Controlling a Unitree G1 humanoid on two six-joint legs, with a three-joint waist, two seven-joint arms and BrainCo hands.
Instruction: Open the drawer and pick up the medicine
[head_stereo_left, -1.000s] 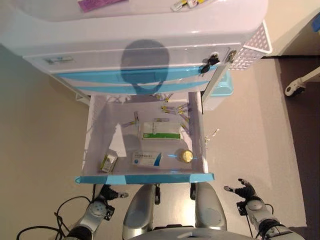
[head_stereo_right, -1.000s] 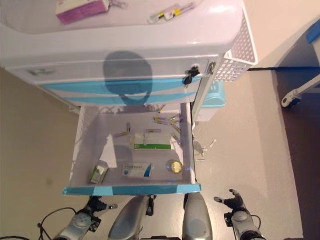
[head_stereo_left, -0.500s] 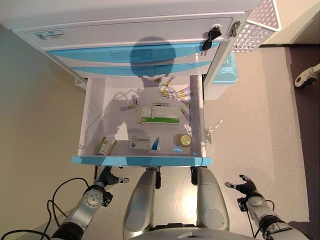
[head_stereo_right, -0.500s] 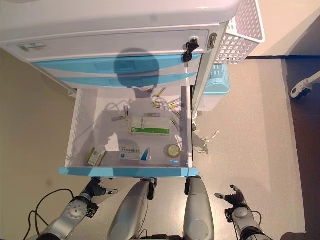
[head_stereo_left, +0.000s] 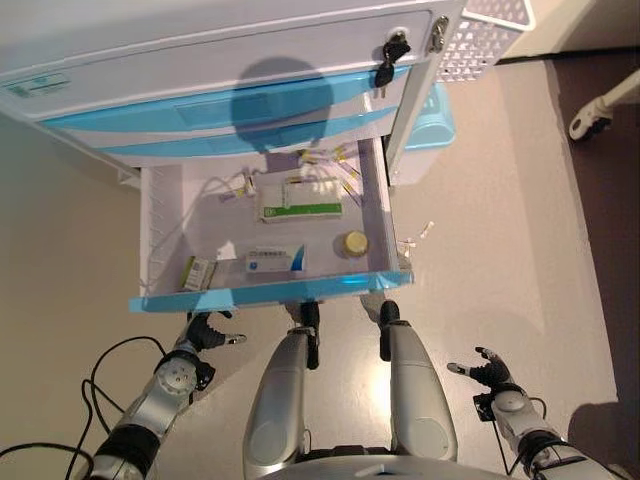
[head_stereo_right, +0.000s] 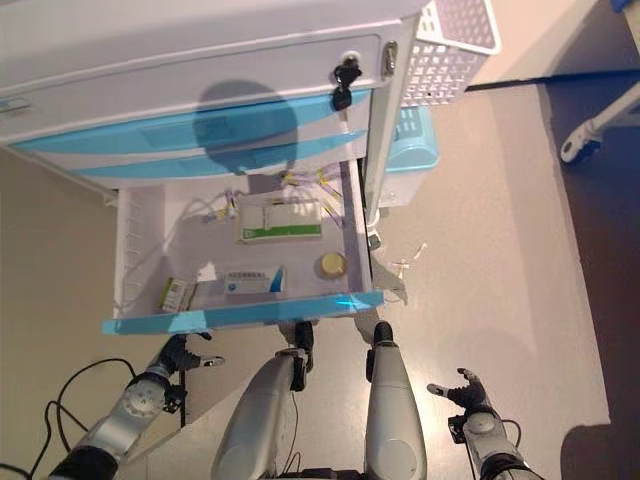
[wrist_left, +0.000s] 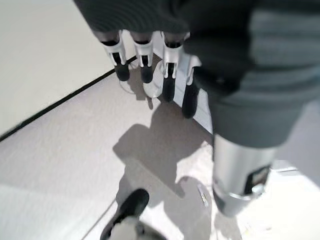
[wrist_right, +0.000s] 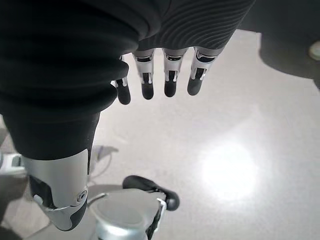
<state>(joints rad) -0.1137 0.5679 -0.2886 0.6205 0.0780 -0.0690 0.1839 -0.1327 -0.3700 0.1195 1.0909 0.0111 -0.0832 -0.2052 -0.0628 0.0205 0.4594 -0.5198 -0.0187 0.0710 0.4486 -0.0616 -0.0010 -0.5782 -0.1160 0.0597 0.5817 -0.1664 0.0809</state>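
both robot hands spread, empty: left robot hand (head_stereo_left: 203, 329) below drawer (head_stereo_left: 270, 290) front edge, right robot hand (head_stereo_left: 487, 371) well apart.

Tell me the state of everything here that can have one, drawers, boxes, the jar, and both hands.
Bottom drawer: pulled open.
Upper blue drawers: closed.
Green-striped medicine box: lying flat in the drawer, closed.
Blue-and-white medicine box: lying flat near the drawer front, closed.
Small green box: lying in the drawer's front corner.
Round jar: upright, lid on.
Left hand: open, empty, below the drawer front.
Right hand: open, empty, over the floor.
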